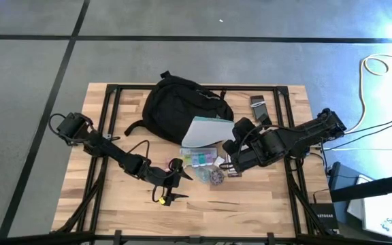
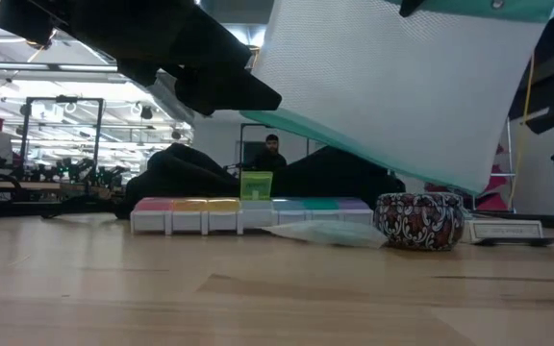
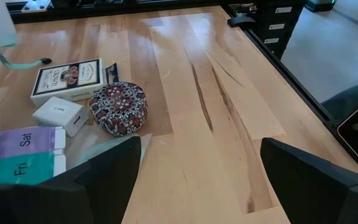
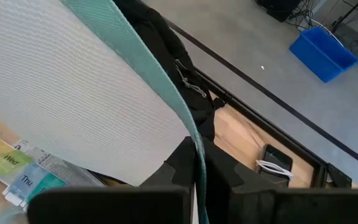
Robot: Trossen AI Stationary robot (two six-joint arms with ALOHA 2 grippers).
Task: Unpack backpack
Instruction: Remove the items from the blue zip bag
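Black soft fabric, the backpack is slumping at the table's far side; probably light, best gripped by its top loop. Right claw is clenching the teal-edged pouch aloft. Left claw is hanging released nearby.

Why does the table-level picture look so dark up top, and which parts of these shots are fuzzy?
Low view: the lifted mesh pouch and an arm sit close, silhouetted against bright ceiling lights; the background room is soft. Left wrist view: the near fingers blur, the patterned tin stays sharp.
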